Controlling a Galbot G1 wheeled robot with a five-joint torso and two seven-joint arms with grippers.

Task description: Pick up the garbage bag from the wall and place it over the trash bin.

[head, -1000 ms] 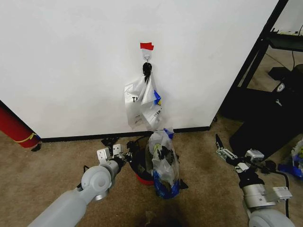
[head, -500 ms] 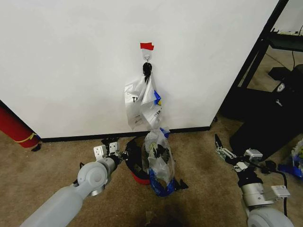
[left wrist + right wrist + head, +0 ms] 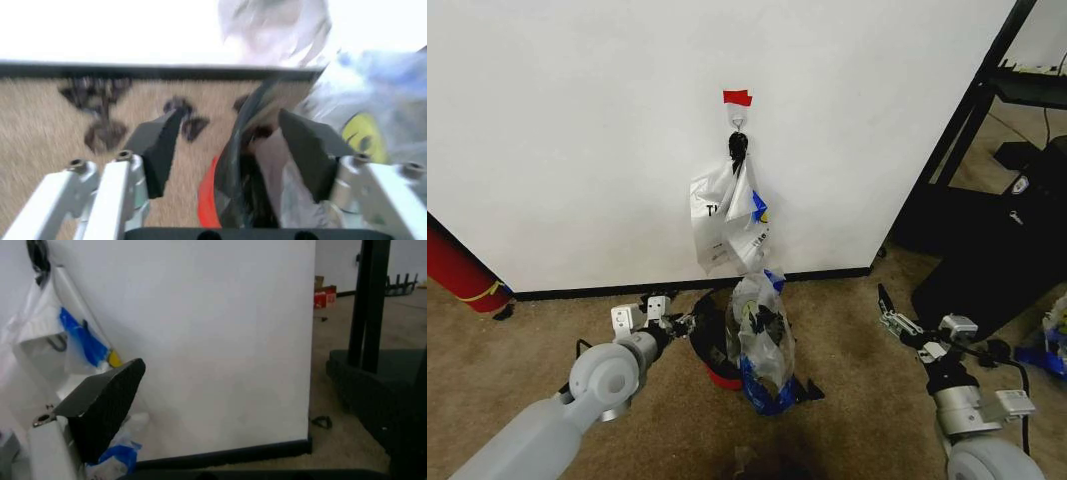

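The garbage bag (image 3: 762,335), thin and translucent with a yellow smiley, stands draped on the right side of the trash bin (image 3: 712,345), a red bin with a black plastic bag over its rim, on the carpet below the wall (image 3: 577,130). My left gripper (image 3: 685,322) is open at the bin's left rim. In the left wrist view, the left gripper (image 3: 230,150) has the dark bin rim (image 3: 240,165) between its spread fingers, and the garbage bag (image 3: 363,137) lies beside it. My right gripper (image 3: 892,315) hangs open to the right, apart from the bag.
A whiter bag (image 3: 732,215) hangs from the wall hook under red tape (image 3: 737,97); it also shows in the right wrist view (image 3: 60,335). A red cylinder (image 3: 457,270) stands far left. Black furniture (image 3: 987,250) stands on the right.
My left arm has risen and shifted slightly to the left. The garbage bag and bin shifted slightly left and the bag settled lower. The right gripper barely moved.
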